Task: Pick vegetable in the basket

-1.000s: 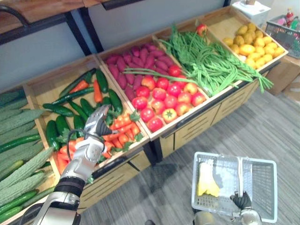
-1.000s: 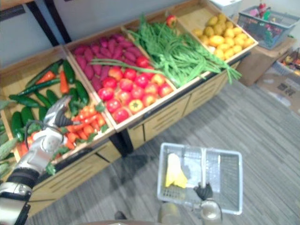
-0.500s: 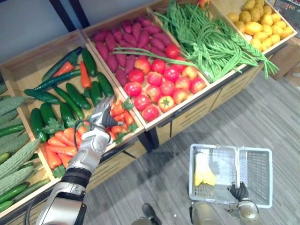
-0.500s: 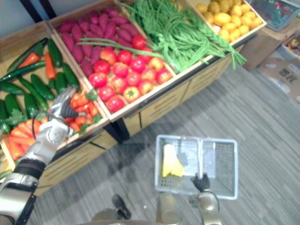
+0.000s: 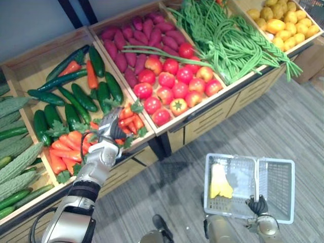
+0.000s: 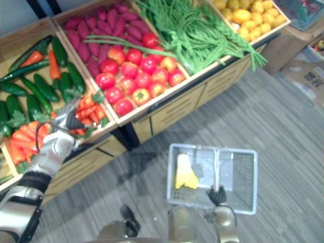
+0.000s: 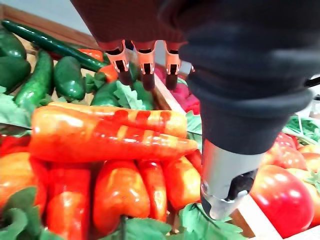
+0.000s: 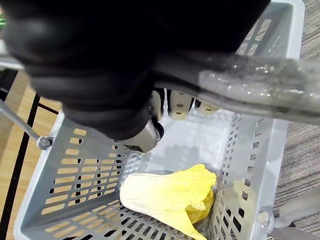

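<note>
Left hand (image 5: 109, 131): over the front part of the carrot compartment of the wooden stand (image 5: 167, 129). Its fingers (image 7: 145, 61) are straight and slightly spread, and the thumb is apart. It holds nothing. In the left wrist view the fingertips hang above green leaves, just past a long carrot (image 7: 112, 135). I cannot tell whether they touch.

Carrots (image 5: 66, 148) lie in the compartment with cucumbers (image 5: 83, 98) behind them. Orange-red peppers (image 7: 120, 195) lie under and beside the long carrot.

Next compartment, to the robot's right: tomatoes (image 5: 174, 86) in front, purple sweet potatoes (image 5: 142, 36) behind. Then come long green beans (image 5: 228, 40) and yellow produce (image 5: 278, 23).

Right hand (image 5: 257, 205): fingers curled round the handle (image 8: 250, 85) of the grey plastic basket (image 5: 230, 157). The basket hangs over the grey floor (image 5: 283, 126), well apart from the stand.

In the basket there is 1 pale yellow leafy vegetable (image 8: 170, 192). It lies against the perforated side wall, on the half toward the robot's left.
</note>
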